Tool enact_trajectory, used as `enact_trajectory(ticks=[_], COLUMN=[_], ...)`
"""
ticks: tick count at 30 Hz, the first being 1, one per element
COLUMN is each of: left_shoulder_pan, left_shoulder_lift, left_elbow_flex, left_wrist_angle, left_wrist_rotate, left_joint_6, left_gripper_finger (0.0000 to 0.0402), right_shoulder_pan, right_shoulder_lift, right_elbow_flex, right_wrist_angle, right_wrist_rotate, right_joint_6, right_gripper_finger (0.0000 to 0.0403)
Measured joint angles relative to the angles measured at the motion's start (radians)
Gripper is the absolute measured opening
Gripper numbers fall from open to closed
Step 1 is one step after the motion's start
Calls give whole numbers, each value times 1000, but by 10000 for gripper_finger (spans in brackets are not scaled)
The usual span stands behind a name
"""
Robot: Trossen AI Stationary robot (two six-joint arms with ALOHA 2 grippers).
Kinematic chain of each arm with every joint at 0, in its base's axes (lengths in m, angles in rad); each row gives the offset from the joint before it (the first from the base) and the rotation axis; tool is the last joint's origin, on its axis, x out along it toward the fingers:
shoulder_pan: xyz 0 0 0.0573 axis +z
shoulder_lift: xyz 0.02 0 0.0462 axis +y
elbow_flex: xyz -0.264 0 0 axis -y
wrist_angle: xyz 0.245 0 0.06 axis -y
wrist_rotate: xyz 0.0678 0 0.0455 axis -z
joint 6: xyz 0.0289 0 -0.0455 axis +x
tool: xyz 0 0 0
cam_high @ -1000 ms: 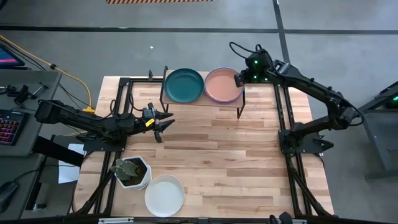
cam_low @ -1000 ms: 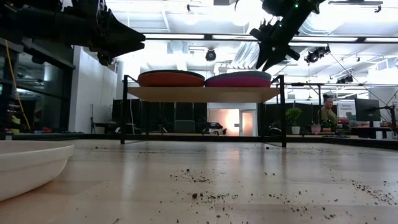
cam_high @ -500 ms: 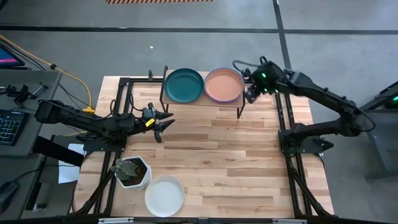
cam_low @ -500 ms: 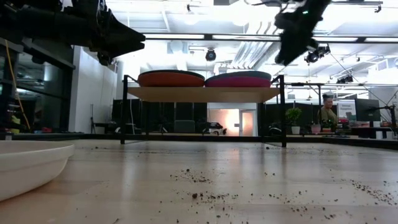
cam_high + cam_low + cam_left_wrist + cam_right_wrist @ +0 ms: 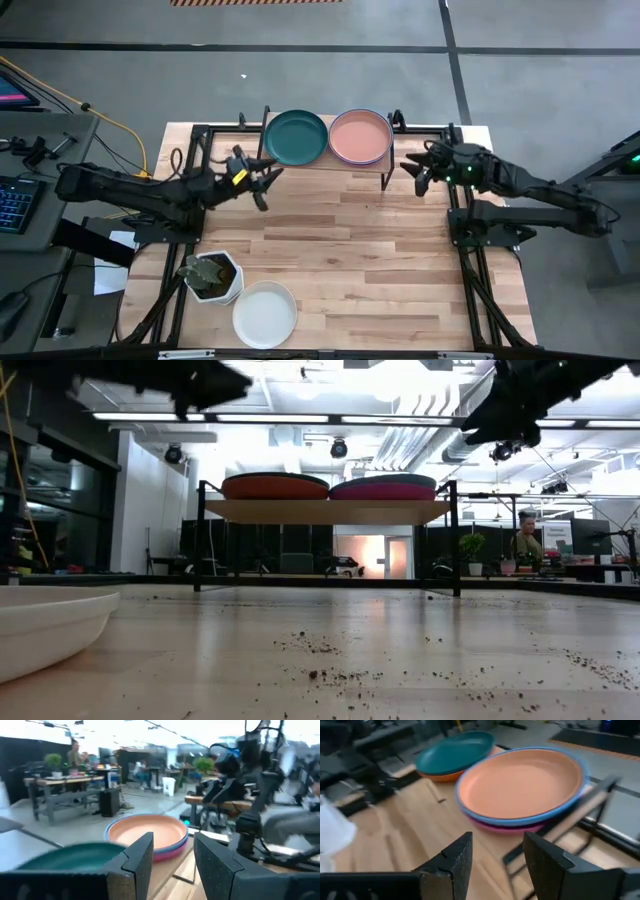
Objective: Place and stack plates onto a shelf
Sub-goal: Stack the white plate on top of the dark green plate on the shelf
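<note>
One plant pot (image 5: 212, 277) beside white plate (image 5: 265, 315)

Right gripper (image 5: 418, 176) now away from the salmon plate (image 5: 359, 136), pulled back to the right of the shelf (image 5: 386, 160), fingers apart and empty. Left gripper (image 5: 268, 180) moved up toward the shelf, now near the teal plate (image 5: 296, 136).

Two plate stacks (image 5: 329, 137) side by side on the shelf (image 5: 322, 166).
</note>
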Motion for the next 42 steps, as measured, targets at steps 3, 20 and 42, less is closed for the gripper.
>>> enact_trajectory(ticks=[3, 20, 42], left_shoulder_pan=[46, -42, -373], left_shoulder_lift=[22, 417, 838], left_elbow_flex=[174, 1014, 1074], left_wrist_angle=[-218, -844, -1119], left_wrist_rotate=[70, 622, 506], left_joint_6=[0, -85, 143], left_gripper_finger=[131, 131, 131], right_shoulder_pan=[34, 209, 215], right_shoulder_lift=[-15, 96, 205], right_elbow_flex=[-82, -232, -233], right_wrist_angle=[109, 522, 577], right_wrist_rotate=[-25, 7, 65], right_joint_6=[18, -77, -54], right_gripper_finger=[156, 156, 156])
